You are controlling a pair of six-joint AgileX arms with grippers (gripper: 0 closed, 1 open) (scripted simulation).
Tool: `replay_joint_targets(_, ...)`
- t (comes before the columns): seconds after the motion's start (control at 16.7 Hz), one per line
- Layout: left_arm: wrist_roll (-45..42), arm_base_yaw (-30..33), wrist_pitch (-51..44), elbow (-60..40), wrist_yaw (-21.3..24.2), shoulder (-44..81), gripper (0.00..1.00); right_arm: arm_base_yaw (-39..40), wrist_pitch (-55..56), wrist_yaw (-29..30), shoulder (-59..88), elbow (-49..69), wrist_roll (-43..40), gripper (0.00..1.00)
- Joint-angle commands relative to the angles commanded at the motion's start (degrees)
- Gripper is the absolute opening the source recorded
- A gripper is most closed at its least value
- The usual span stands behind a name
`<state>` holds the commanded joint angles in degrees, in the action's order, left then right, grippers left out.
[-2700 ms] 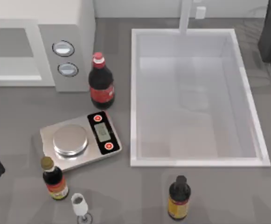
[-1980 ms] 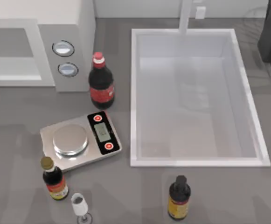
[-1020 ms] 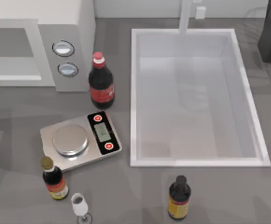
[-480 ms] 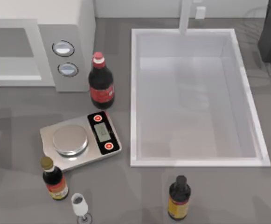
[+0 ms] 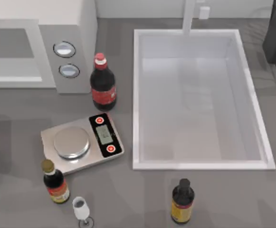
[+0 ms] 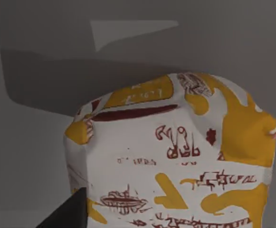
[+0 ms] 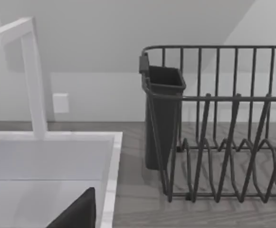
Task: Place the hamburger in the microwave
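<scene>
One lumpy hamburger [image 6: 176, 156] in crinkly white paper, yellow blotches and dark red scribbles, nothing readable, close in front of left gripper [image 6: 61, 216], plain grey behind. Can't tell jaws open or closed, either side. Right gripper [image 7: 76, 211] by sink's [image 7: 111, 156] far corner, near black wire dish rack [image 7: 209, 98]. Boxy white microwave [image 5: 66, 59] left of sink on grey counter [image 5: 23, 118].

Hamburger [image 6: 176, 161]: white wrap w/ yellow-orange blotches, dark-red print. Microwave [image 5: 57, 28], upper left: white, grey panel, 2 silver dials. Cola bottle [image 5: 102, 85]: black, red cap & label. Scale [image 5: 80, 142]: silver, black strip, red buttons.
</scene>
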<state>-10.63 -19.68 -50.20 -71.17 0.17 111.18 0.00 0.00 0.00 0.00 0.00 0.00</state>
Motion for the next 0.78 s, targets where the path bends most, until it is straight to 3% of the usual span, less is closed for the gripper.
replay_joint_targets(0.42, 0.7, 0.8, 7.5, 2.4, 0.0, 5.1, 1.0, 0.0, 0.0, 0.0, 0.0, 0.0, 0.0, 1.0)
replay_joint_targets(0.78, 1.3, 1.4, 8.5, 2.5, 0.1, 6.0, 1.0, 0.0, 0.0, 0.0, 0.0, 0.0, 0.0, 1.0)
